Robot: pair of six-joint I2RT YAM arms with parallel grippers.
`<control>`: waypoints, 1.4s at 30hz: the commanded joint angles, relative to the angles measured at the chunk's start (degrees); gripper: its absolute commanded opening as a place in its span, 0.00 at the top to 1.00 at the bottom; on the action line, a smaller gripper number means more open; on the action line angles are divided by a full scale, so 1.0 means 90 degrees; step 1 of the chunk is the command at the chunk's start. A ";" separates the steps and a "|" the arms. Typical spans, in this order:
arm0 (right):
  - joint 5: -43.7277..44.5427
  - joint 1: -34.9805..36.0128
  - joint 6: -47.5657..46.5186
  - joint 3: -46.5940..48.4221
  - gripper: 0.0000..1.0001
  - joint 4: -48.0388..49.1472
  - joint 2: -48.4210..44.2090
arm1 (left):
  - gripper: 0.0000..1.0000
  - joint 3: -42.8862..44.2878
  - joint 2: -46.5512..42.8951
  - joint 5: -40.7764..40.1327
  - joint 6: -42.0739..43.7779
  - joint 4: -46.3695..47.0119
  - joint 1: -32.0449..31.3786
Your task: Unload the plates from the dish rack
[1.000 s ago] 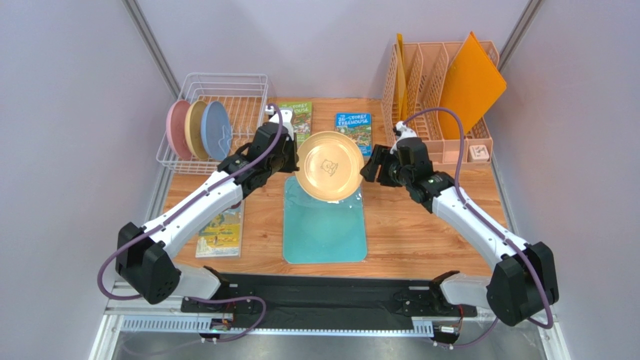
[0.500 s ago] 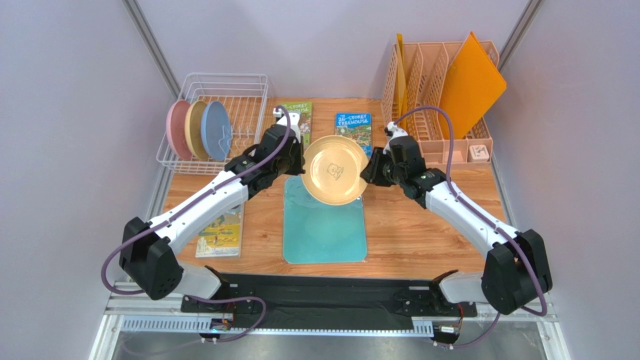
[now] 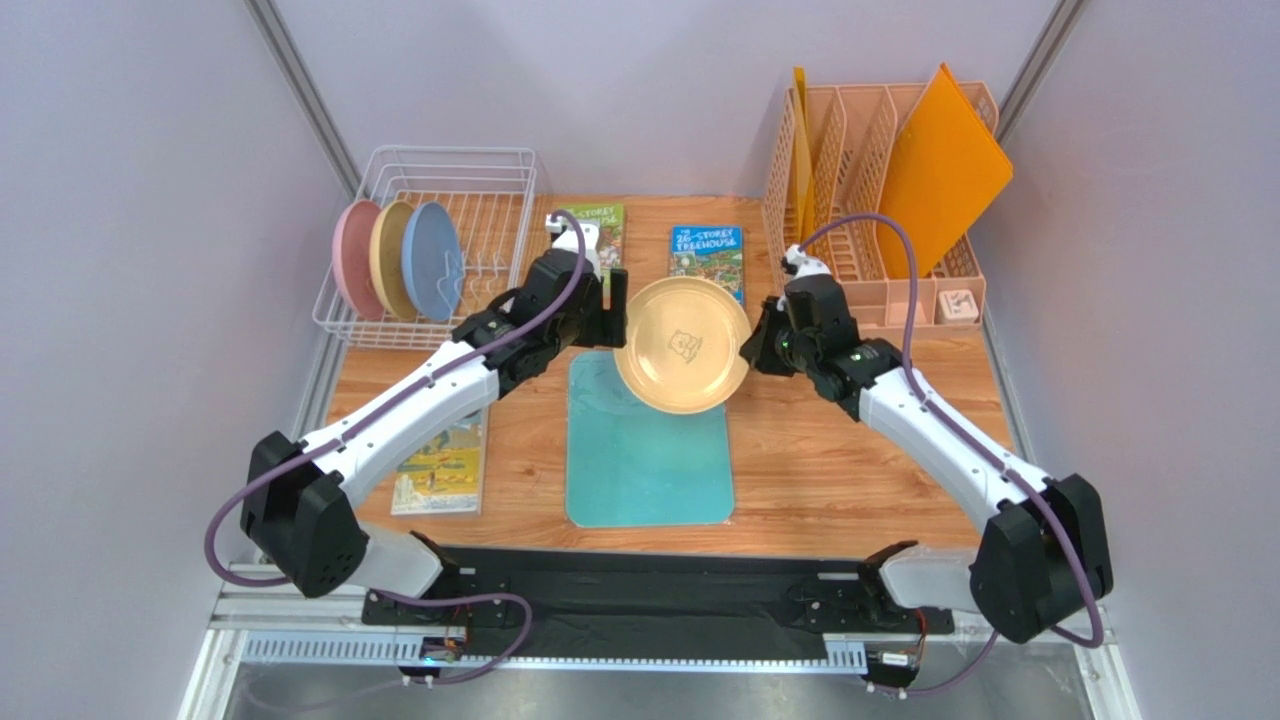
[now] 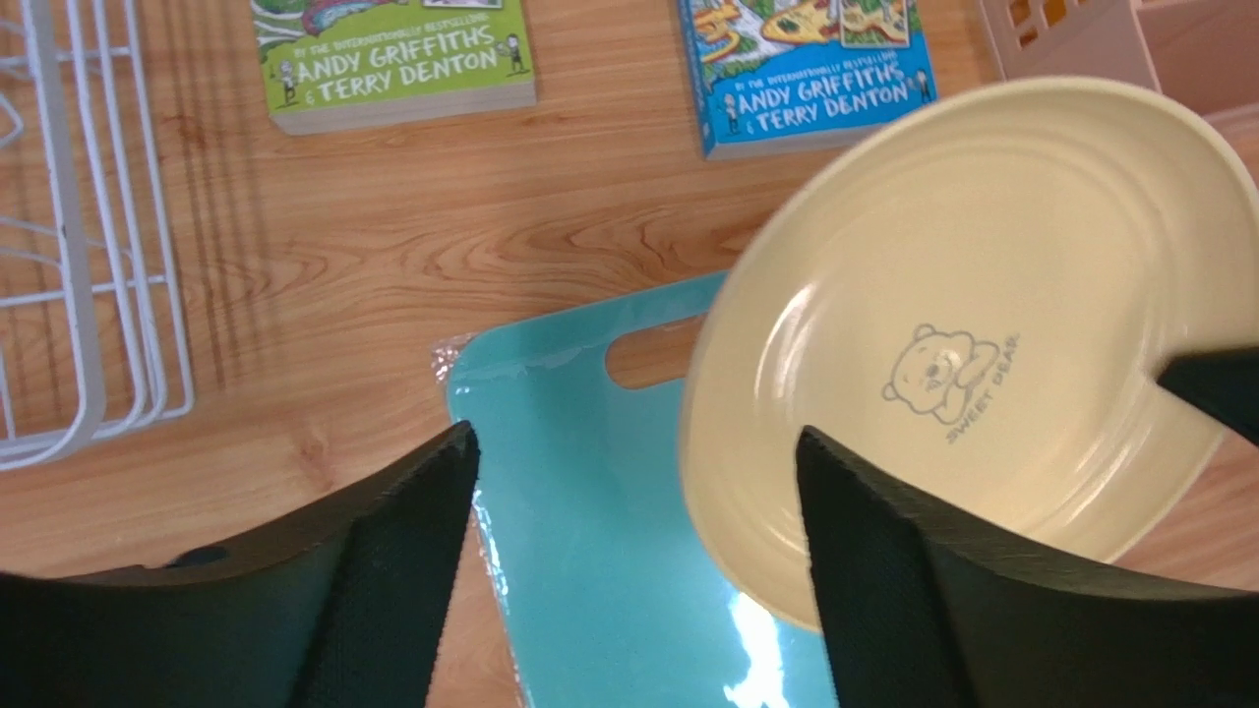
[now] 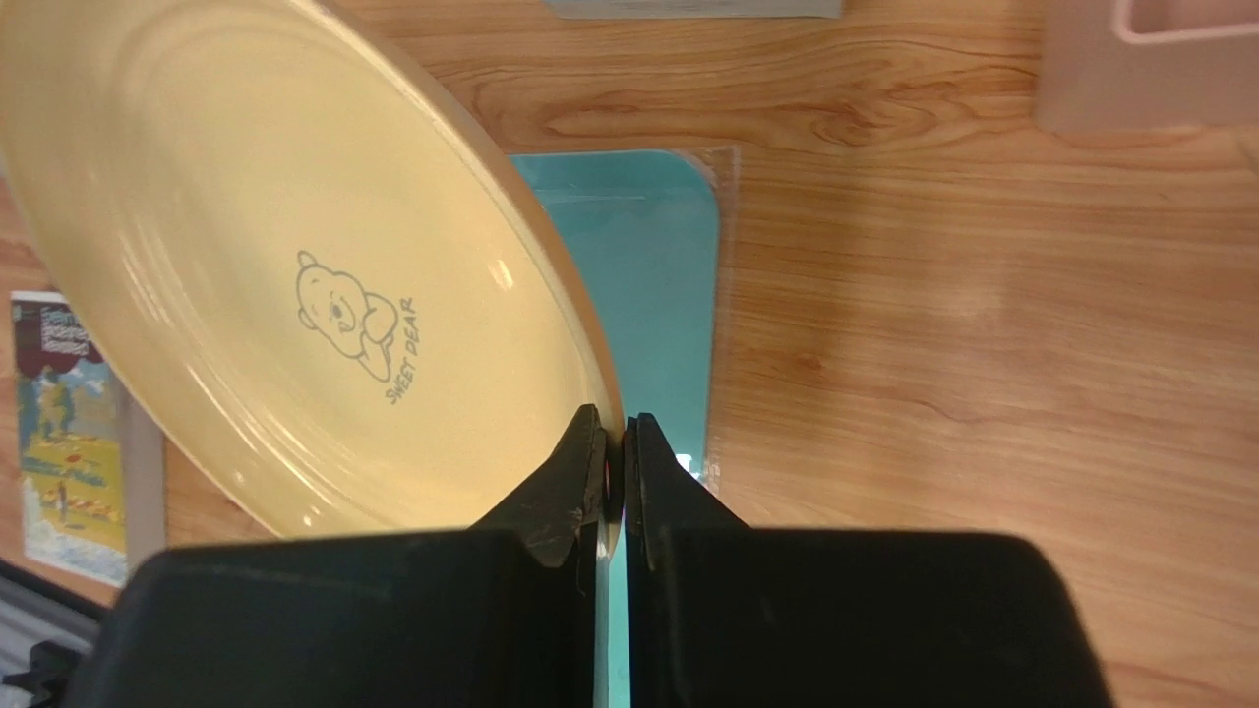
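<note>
Yellow plate (image 3: 684, 342) is in the air over the middle of the surface (image 3: 842, 450), above the far end of the teal cutting board (image 3: 649, 450). It is tilted, with its face up and turned toward the near edge.

Right pincer (image 3: 756, 342) is clamped thin on the plate's right rim. In the wrist view the jaws are nearly touching with the rim between them (image 5: 615, 428). The whole disc extends from that pincer toward the left edge of the surface, so the load is cantilevered off one rim.

Left pincer (image 3: 613, 308) is spread wide and holds nothing. The plate's left rim is just beside its right finger, and I can't tell if they touch.

Key relation: the plate hangs only from the right arm, and the board lies directly below and nearward. My read is that set-down belongs to the right arm: lower and flatten, with the free rim likely to land first.

Pink (image 3: 353, 255), cream-tan (image 3: 391, 255) and blue (image 3: 431, 258) plates stand on edge in the dish rack (image 3: 451, 150) at the far-left corner. The left arm is nearer to them.
</note>
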 commanded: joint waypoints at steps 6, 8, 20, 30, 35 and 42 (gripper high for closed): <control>0.1103 -0.0603 -0.0061 -0.0567 1.00 -0.1732 -0.1199 | 0.01 0.0034 -0.0376 -0.1893 0.0606 -0.0009 -0.0021; 0.1221 -0.0827 -0.0051 -0.0751 1.00 -0.2036 -0.1405 | 0.00 0.0053 -0.0415 -0.2090 0.0714 0.0001 0.0066; 0.1387 -0.2322 0.0602 -0.1475 1.00 -0.2311 -0.1786 | 0.01 -0.0015 -0.0786 -0.1416 0.0753 0.0050 0.1384; 0.1056 -0.2742 0.1022 -0.2042 1.00 -0.2252 -0.1318 | 0.00 -0.0112 -0.0962 -0.1094 0.0656 0.0118 0.2029; 0.1007 -0.2733 0.1296 -0.2188 0.91 -0.2399 -0.1395 | 0.01 -0.0035 -0.0933 -0.0850 0.0665 0.0089 0.2322; 0.1163 -0.2733 0.1648 -0.2296 0.35 -0.2604 -0.1698 | 0.01 0.0083 -0.0865 -0.0732 0.0734 0.0069 0.2498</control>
